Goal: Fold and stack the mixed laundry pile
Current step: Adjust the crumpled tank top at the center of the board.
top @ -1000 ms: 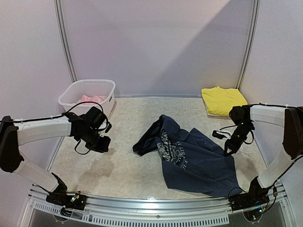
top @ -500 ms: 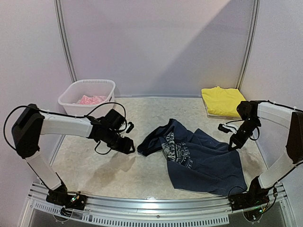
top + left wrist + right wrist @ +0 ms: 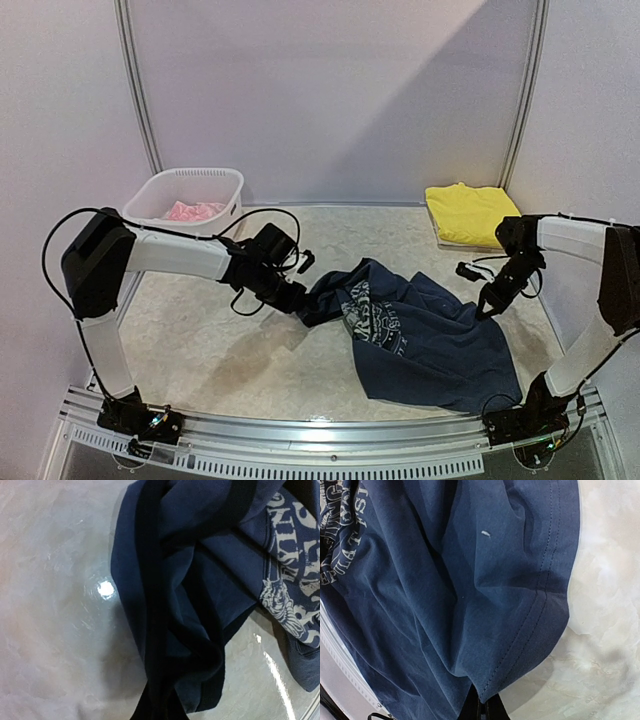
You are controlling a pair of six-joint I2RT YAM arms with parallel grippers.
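The navy tank top (image 3: 420,335) with white print lies crumpled on the table, right of the middle. At its left edge my left gripper (image 3: 295,298) is shut on a bunched fold. In the left wrist view that dark cloth (image 3: 200,580) gathers down toward the jaws and hides the fingers. My right gripper (image 3: 487,303) is shut on the stitched hem at the garment's right edge (image 3: 470,580), and its dark fingertips (image 3: 492,712) show just under the hem. A folded yellow garment (image 3: 470,212) rests at the back right. A pink garment (image 3: 193,211) sits in the basket.
The white slotted basket (image 3: 232,190) stands at the back left corner. Purple walls close the back and both sides. A metal rail (image 3: 320,440) runs along the near edge, between the arm bases.
My left arm has swung right from beside the basket to the navy top's left edge, opened, and shut on it. The right gripper kept its hold, and the garment shifted slightly right.
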